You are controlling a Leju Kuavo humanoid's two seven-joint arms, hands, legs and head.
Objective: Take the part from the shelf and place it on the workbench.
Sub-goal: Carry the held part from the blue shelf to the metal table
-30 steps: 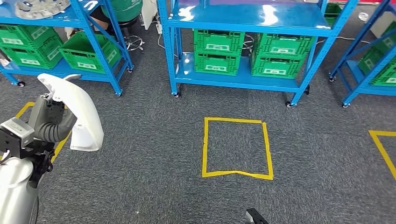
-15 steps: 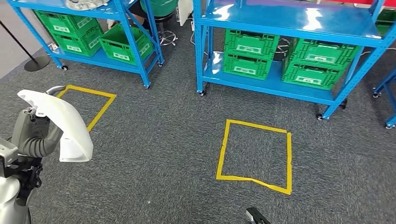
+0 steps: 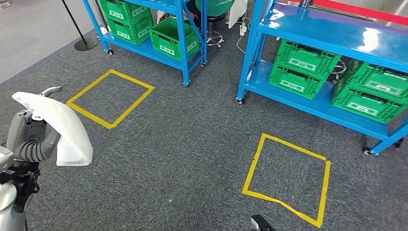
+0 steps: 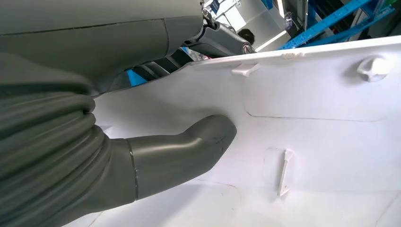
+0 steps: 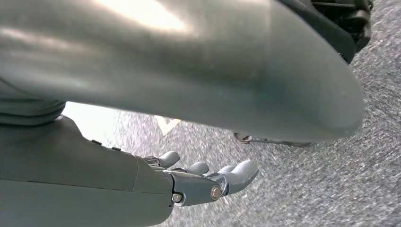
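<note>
Nearest the camera, low on the left of the head view, the left robot hand holds a curved white plastic part raised above the carpet. In the left wrist view the thick grey thumb presses flat against the part's white inner face, with darker fingers over its upper edge, so the robot hand is clamped on the part. The right robot hand appears in the right wrist view, hanging over grey carpet with its fingers stretched out side by side, slightly apart, and nothing in them. The grey carpet floor spreads ahead. On it, to the right, lies a yellow tape square; farther off to the left lies a second yellow tape square. Beyond these stand two blue shelf racks: one at the right with green crates on its lower shelf, and one at the upper left holding more green crates. Behind and between the racks sits a person in a green shirt on a dark stool.
</note>
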